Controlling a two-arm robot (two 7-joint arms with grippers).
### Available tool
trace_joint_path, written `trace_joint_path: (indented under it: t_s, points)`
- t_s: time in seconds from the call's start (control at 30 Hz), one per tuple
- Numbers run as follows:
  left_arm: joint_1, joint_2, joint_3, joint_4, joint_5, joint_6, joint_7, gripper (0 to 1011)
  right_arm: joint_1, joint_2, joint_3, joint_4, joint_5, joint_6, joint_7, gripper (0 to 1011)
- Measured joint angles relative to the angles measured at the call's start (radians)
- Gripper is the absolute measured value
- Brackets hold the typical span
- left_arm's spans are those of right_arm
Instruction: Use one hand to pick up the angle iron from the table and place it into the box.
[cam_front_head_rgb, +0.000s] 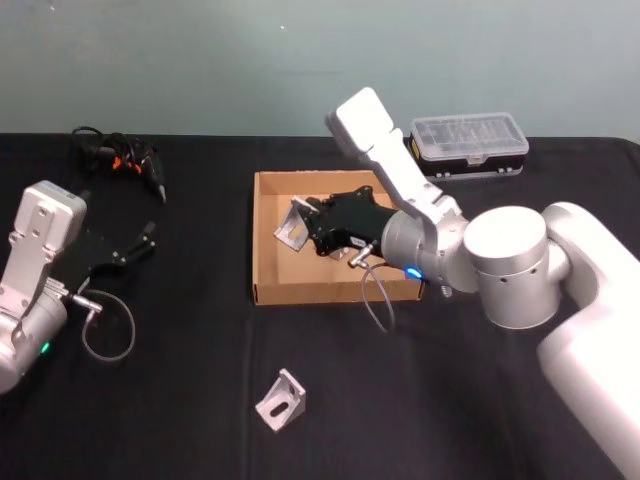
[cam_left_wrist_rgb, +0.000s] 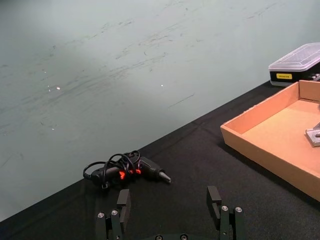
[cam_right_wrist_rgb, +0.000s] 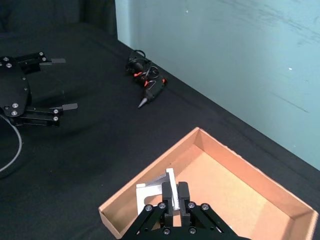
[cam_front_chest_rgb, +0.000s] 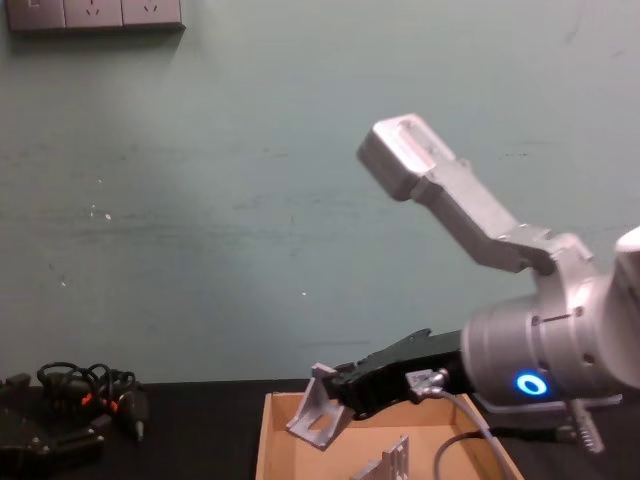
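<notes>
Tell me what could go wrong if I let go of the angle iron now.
1. The right gripper holds the angle iron close to the left wall of the box; released here, it might hit the wall or tip out.
2. Another bracket lies in the box below; the dropped one could bounce off it.

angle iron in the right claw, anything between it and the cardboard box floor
Nothing visible blocks it. The right gripper holds the silver metal angle iron over the shallow brown cardboard box; a second bracket lies inside, further right.
</notes>
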Motion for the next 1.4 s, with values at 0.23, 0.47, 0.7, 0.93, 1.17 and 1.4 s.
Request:
trace_joint_path:
  t_s: [0.23, 0.47, 0.7, 0.93, 1.17, 1.4]
  points:
    - [0.000, 0.000, 0.000, 0.000, 0.000, 0.000, 0.000, 1000, 0.032, -0.038, -0.021, 0.087, -0.033, -0.016, 0.009, 79]
    - [0.000, 0.000, 0.000, 0.000, 0.000, 0.000, 0.000, 1000, 0.040, -0.062, -0.022, 0.150, -0.051, -0.031, 0.018, 79]
    - [0.000, 0.000, 0.000, 0.000, 0.000, 0.000, 0.000, 1000, 0.043, -0.075, -0.011, 0.184, -0.067, -0.044, 0.020, 79]
    - [0.000, 0.000, 0.000, 0.000, 0.000, 0.000, 0.000, 1000, 0.039, -0.080, 0.004, 0.196, -0.081, -0.049, 0.021, 82]
    - [0.000, 0.000, 0.000, 0.000, 0.000, 0.000, 0.000, 1000, 0.029, -0.089, 0.023, 0.198, -0.089, -0.065, 0.022, 277]
    - [0.000, 0.000, 0.000, 0.000, 0.000, 0.000, 0.000, 1000, 0.009, -0.091, 0.052, 0.170, -0.090, -0.080, 0.023, 518]
